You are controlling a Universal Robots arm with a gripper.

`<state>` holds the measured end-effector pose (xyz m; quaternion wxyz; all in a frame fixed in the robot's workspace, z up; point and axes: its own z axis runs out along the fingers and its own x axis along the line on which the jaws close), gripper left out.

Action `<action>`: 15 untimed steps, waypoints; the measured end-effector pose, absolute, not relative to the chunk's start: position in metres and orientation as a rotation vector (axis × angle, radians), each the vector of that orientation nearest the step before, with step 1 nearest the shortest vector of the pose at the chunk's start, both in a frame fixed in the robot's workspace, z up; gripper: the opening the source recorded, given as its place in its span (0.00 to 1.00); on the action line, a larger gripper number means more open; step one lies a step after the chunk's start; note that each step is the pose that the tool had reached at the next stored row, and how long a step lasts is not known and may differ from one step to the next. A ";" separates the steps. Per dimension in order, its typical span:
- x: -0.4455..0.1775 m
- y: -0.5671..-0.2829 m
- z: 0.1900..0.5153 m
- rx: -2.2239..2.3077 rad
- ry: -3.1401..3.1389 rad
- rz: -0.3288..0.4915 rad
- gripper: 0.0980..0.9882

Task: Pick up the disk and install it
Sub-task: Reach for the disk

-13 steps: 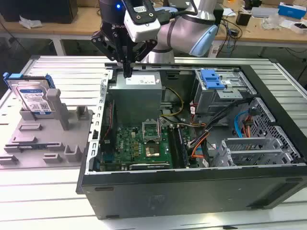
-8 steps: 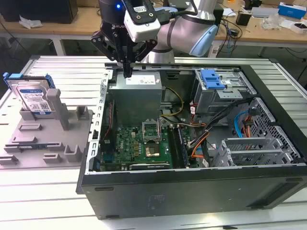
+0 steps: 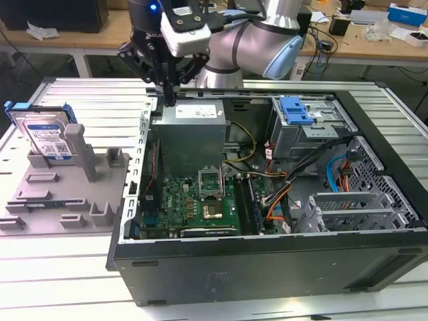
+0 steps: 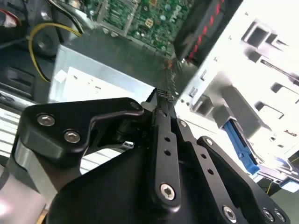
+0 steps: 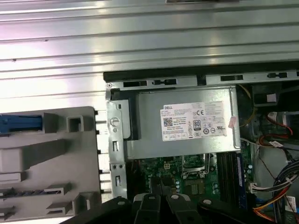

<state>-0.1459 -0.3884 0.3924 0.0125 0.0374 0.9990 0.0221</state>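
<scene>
Silver disk (image 3: 45, 134): it stands on edge with a blue rail around it, slotted into the far corner of the grey holder (image 3: 73, 194) on the desk (image 3: 87, 93). It is not yet lifted.
Claw (image 3: 171, 100): clenched on nothing, with the fingertips pressed together and pointing down. It hangs over the rear corner of the case (image 3: 267, 257), just above the power supply (image 3: 190, 130).
Bearing: in the exterior view the disk lies at about 8 o'clock from the claw and well apart from it. The case wall and a strip of bare desk lie between them.
Step in hand: by my reading, the reach toward the disk. Neither pickup nor install has begun.
Height: the claw looks high enough to pass over the case wall. It is better held at that height until it is over the holder, rather than dropped early.
Opening: the fingers need to part before any descent, wide enough to straddle the disk's thin edge.
Grip: one pad on each flat face, near the middle of the top edge, would likely keep the disk from swinging or tilting.
Obstacle: a grey post (image 3: 77, 144) stands just beside the disk at its 4 o'clock. The finger on that side probably has little room, so a square approach from above seems safest.
Lift: the slot looks snug, so a straight upward pull should avoid jamming the rail.
</scene>
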 end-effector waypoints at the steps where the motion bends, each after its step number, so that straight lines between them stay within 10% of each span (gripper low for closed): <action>1: -0.156 -0.385 0.392 0.117 3.114 0.069 0.01; 15: -0.236 -0.358 0.386 0.117 3.114 0.069 0.01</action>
